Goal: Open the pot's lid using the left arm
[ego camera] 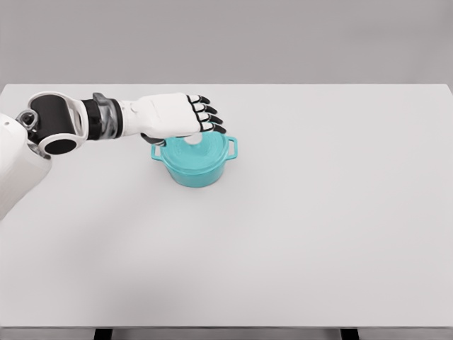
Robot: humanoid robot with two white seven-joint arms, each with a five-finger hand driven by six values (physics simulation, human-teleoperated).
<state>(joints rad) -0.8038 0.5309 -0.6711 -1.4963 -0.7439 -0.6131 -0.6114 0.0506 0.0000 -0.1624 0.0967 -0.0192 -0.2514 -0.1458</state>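
Note:
A teal pot (199,168) with two side handles stands on the white table (318,234), left of the middle. Its teal lid (205,148) sits flat on the pot, with a pale knob (192,140) at its centre. My left hand (185,122) reaches in from the left and hovers over the lid's rear left part, palm down. Its black-tipped fingers (209,117) are extended and slightly curled above the lid, and the thumb (151,139) hangs by the pot's left handle. Nothing is grasped. The hand hides the lid's back edge.
The table's far edge runs close behind the hand, against a grey wall. The left forearm (78,120) crosses the table's rear left corner.

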